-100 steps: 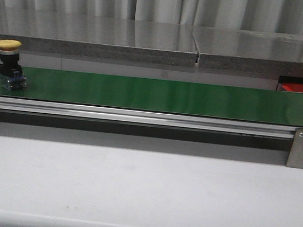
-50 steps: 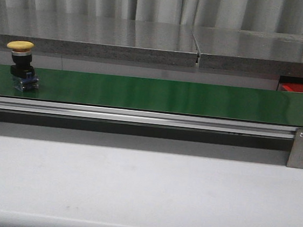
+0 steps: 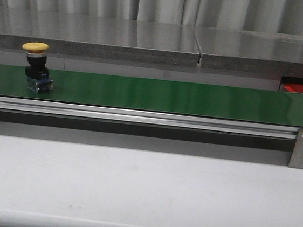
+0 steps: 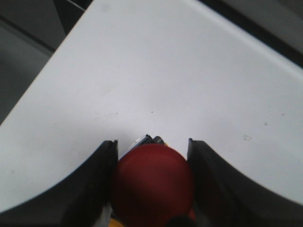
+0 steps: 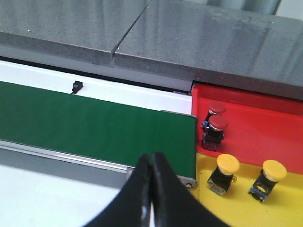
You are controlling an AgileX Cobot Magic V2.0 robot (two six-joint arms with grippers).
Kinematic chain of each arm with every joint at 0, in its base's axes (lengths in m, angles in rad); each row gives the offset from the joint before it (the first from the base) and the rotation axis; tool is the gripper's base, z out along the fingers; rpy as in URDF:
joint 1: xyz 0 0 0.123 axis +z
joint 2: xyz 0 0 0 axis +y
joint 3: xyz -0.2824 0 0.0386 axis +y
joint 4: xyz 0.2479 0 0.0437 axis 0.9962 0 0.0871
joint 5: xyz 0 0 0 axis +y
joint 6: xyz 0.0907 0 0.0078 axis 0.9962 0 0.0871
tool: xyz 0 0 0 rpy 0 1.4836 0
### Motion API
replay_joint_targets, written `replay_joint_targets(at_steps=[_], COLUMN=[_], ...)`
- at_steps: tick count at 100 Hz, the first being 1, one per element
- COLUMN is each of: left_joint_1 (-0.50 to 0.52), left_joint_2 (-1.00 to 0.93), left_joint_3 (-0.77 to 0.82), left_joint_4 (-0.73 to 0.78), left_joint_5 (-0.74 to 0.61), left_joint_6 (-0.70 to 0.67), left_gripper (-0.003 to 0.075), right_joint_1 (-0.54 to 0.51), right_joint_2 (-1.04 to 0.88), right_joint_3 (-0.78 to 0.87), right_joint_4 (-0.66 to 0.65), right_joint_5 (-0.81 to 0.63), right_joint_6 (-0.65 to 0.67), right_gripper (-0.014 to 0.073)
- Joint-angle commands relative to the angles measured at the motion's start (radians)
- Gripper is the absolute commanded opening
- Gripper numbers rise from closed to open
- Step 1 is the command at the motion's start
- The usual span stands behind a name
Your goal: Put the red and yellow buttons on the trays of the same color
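Yellow button (image 3: 36,66) farther right, off-hand.

**Grey workshop backdrop behind a white bench**

A pale white bench (image 3: 143,194) is seen across the foreground, its surface faintly scuffed. Behind it, a long grey speckled stone-like counter (image 3: 95,34) is set, split by a narrow seam (image 3: 200,56) right of centre. Above the counter, grey pleated curtains (image 3: 152,2) are hung across the wall. Soft, even light is reflected off the counter's top.
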Motion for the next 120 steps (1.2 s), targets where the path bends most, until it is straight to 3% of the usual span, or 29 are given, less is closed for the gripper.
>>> replay_joint_targets(at_steps=[1,38,76,102,120], left_joint_1=[-0.005,-0.005,-0.081,-0.176,-0.193], left_joint_2=[-0.136,-0.427,-0.612,-0.612,-0.577], left_joint_3=[0.002,0.296,0.717,0.825,0.827], left_joint_4=[-0.025,-0.047,-0.109,-0.109,-0.109], left_joint_5=[-0.021,-0.065,-0.271,-0.366,-0.352], left_joint_6=[-0.005,0.03,0.085,0.087,0.091], left_gripper=[0.0174,0.0174,0.0174,0.0174,0.0179], right_joint_1=[0.001,0.001,0.001,0.001,0.001], right_joint_2=[0.004,0.004,0.004,0.004,0.004], right_joint_3=[-0.027,-0.027,-0.027,-0.027,-0.027], right_joint_4=[0.01,0.01,0.01,0.01,0.01], right_joint_5=[-0.072,-0.073,-0.073,-0.073,-0.073], right_joint_6=[-0.01,-0.01,-0.01,-0.01,-0.01], right_gripper=[-0.0118,-0.0118,-0.0118,-0.0118,-0.0118])
